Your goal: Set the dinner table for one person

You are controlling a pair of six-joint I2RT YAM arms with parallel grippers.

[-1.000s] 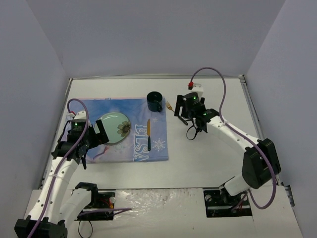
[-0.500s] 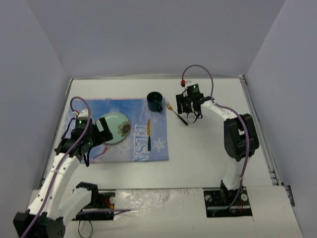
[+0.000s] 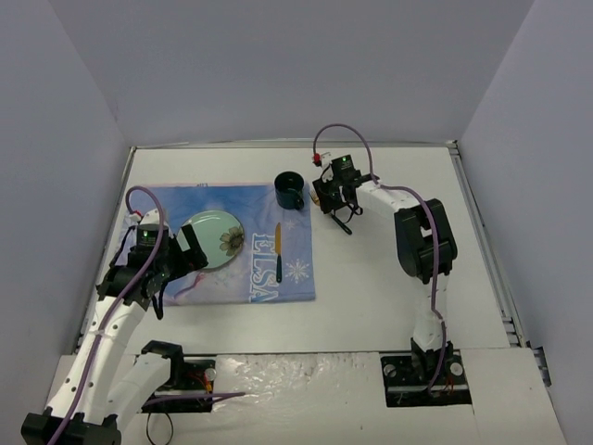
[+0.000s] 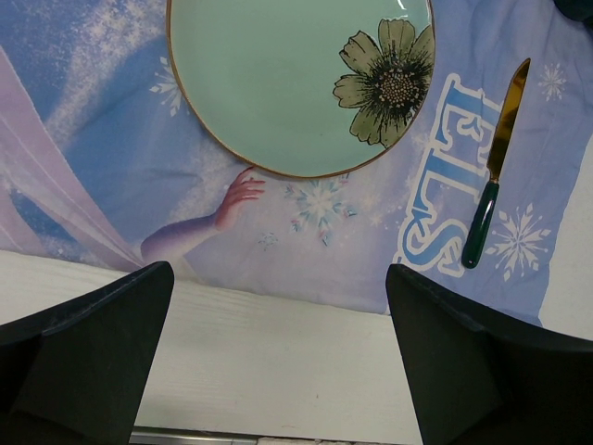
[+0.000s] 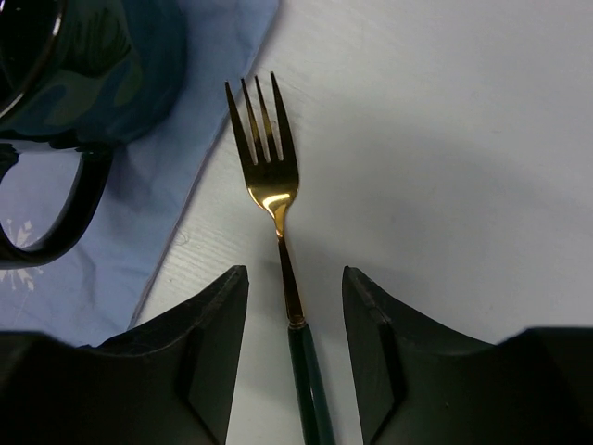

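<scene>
Looks mostly done to me: the plate, knife and mug all sit on the placemat at the left of the dinner table. The fork lies off the cloth on bare tabletop just beside the mug, so that 1 piece is left. The right gripper is low over the table, jaws narrow with 1 on each side of the fork's green handle and not pinching it, while the left gripper hangs wide open and empty above the placemat's near edge.
</scene>
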